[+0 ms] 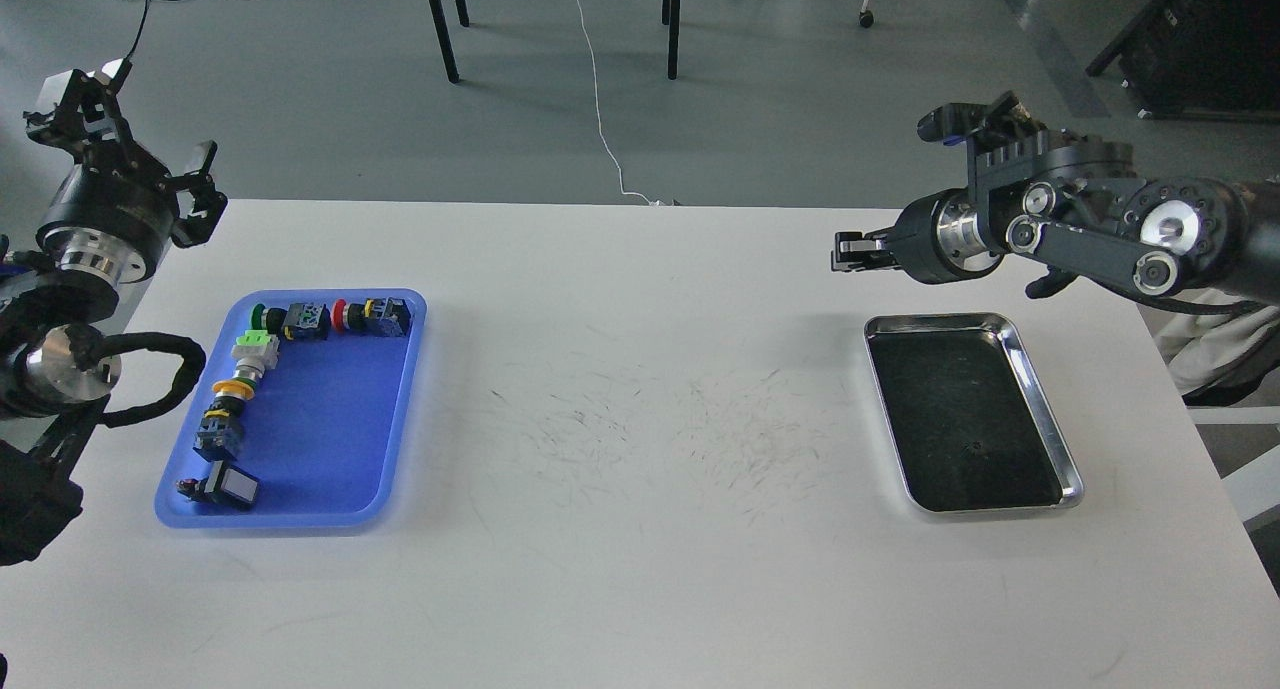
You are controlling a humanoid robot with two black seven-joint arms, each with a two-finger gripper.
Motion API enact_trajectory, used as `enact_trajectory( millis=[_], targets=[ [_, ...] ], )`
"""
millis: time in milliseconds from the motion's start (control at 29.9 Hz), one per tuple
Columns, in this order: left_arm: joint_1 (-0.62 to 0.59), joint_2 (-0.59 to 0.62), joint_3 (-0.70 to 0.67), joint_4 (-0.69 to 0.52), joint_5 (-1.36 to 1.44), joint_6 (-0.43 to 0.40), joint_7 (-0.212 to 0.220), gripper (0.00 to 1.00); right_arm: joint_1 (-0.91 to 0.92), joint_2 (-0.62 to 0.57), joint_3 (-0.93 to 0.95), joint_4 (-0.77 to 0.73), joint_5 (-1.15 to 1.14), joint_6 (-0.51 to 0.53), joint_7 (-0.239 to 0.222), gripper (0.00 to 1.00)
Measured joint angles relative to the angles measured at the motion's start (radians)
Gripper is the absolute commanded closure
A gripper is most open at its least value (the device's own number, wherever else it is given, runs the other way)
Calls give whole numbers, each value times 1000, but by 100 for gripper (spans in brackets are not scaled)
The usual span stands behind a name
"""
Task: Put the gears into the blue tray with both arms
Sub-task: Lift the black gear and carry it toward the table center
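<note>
blue tray holds push-button switches; left fingers apart, right fingers closed

The table is seen as a smooth, matt white surface, marked in its middle with many fine dark scratches. The blue tray looks like smooth plastic with a soft, slightly translucent rim. The push-button switches in it appear to be moulded plastic, partly glossy, in several colours. The silver tray is shown as polished metal with a bright, mirror-like rim, while its bottom reads dark and dull. Both arms are finished in matt black, with brushed silver metal rings at the joints. The floor is seen as smooth, grey and faintly sheened.
</note>
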Motion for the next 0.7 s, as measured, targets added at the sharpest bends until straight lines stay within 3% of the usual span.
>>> enact_trajectory(
  millis=[167, 401, 702],
  targets=[
    [0, 0, -1, 0, 0, 1, 0, 2, 38, 129, 27, -3, 134, -18, 8, 98],
    [-1, 10, -1, 0, -1, 1, 0, 2, 6, 348, 81, -39, 250, -150, 41, 97],
    [1, 13, -1, 0, -2, 2, -1, 2, -111, 366, 144, -99, 288, -248, 46, 96]
  ],
)
